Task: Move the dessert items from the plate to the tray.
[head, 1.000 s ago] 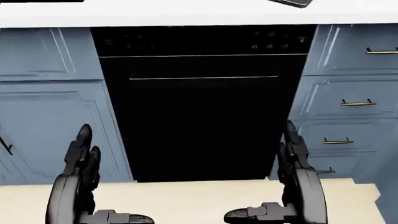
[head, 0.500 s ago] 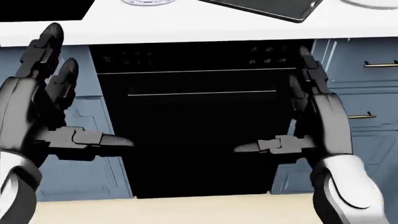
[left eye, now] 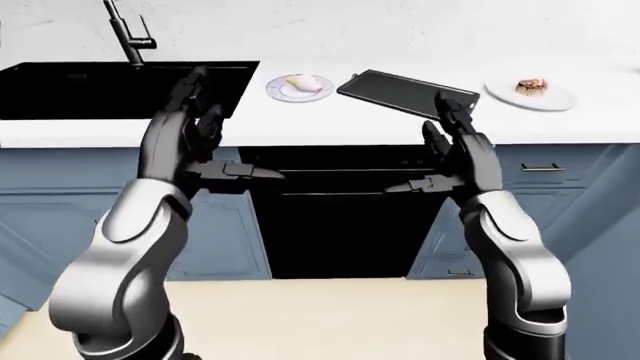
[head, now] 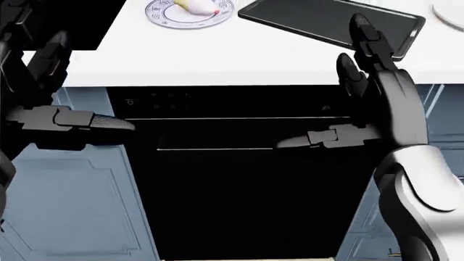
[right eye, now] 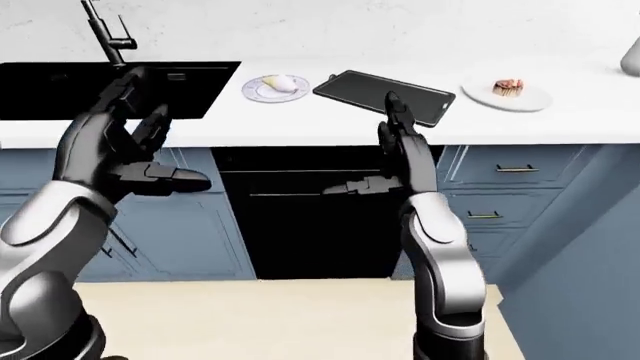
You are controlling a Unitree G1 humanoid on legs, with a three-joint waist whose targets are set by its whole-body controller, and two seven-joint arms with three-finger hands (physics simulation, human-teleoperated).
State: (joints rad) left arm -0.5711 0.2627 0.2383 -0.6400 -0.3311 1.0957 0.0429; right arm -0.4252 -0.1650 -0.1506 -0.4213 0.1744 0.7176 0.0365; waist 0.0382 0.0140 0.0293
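A black tray point(left eye: 405, 92) lies at an angle on the white counter point(left eye: 330, 124). To its left a small patterned plate point(left eye: 282, 91) holds a pale dessert point(left eye: 306, 82) with a pink spot. To its right a white plate point(left eye: 550, 100) holds a reddish-brown dessert point(left eye: 530, 86). My left hand point(left eye: 235, 127) is open and empty, raised to counter height, left of the patterned plate. My right hand point(left eye: 420, 146) is open and empty, its fingertips overlapping the tray's near edge in the left-eye view. Neither hand touches anything.
A black sink point(left eye: 110, 90) with a dark faucet point(left eye: 125, 34) sits in the counter at the left. A black dishwasher front point(left eye: 340, 217) stands below the tray. Blue cabinets point(left eye: 60, 217) and drawers with handles point(right eye: 500, 195) flank it. Beige floor point(left eye: 320, 315) lies below.
The head view has moved up: the counter, plate and tray have come into view and the floor has dropped out. Both hands have risen from low to counter height, still open.
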